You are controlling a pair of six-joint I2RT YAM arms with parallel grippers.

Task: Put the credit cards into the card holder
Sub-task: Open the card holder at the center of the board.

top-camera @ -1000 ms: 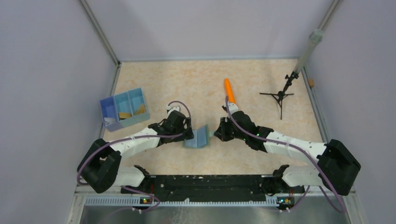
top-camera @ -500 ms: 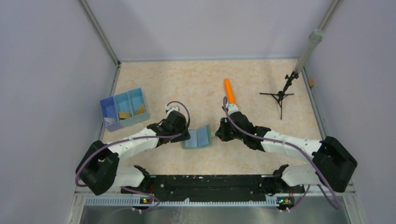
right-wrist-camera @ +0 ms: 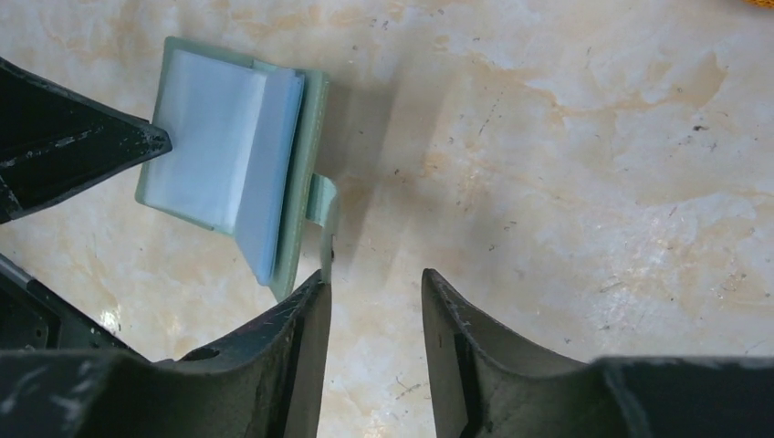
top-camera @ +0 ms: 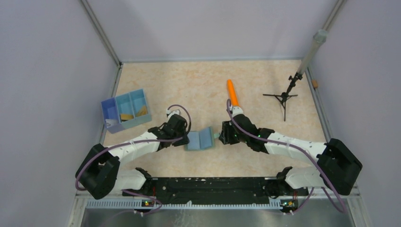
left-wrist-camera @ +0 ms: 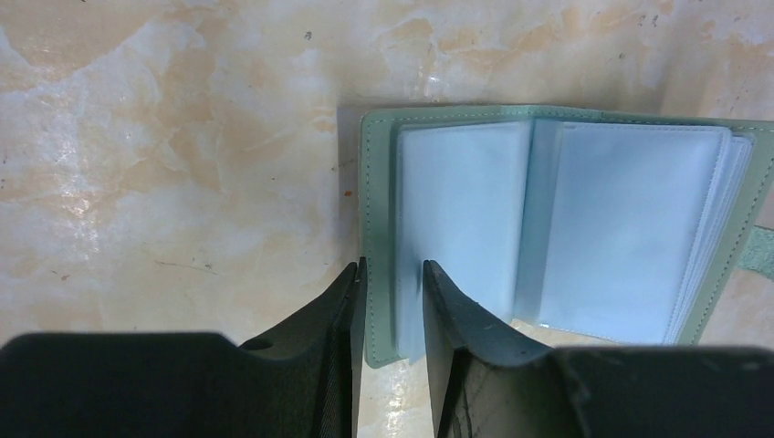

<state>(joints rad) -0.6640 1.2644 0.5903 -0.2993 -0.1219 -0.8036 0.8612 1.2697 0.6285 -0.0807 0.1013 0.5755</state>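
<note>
Fingers [left-wrist-camera: 456, 319] of the left gripper [left-wrist-camera: 391, 272] straddle the left cover edge of the card holder [left-wrist-camera: 566, 219]. One sits outside the green rim, the other over the pale blue sleeves, with a narrow gap between; whether they pinch the cover cannot be told. Across the holder, the right gripper [right-wrist-camera: 374, 281] stands with fingers apart over bare bench [right-wrist-camera: 593, 137], its nearer finger just beside the holder's strap [right-wrist-camera: 321, 205]. The holder lies open near the middle of the bench, toward the near edge. The credit cards [top-camera: 126, 116] sit in a blue tray [top-camera: 108, 113] by the left edge, well apart from it. The step in hand appears to be opening and steadying the holder; neither gripper has a card. Next, one arm would likely pin the holder open while the other fetches a card from the tray.
</note>
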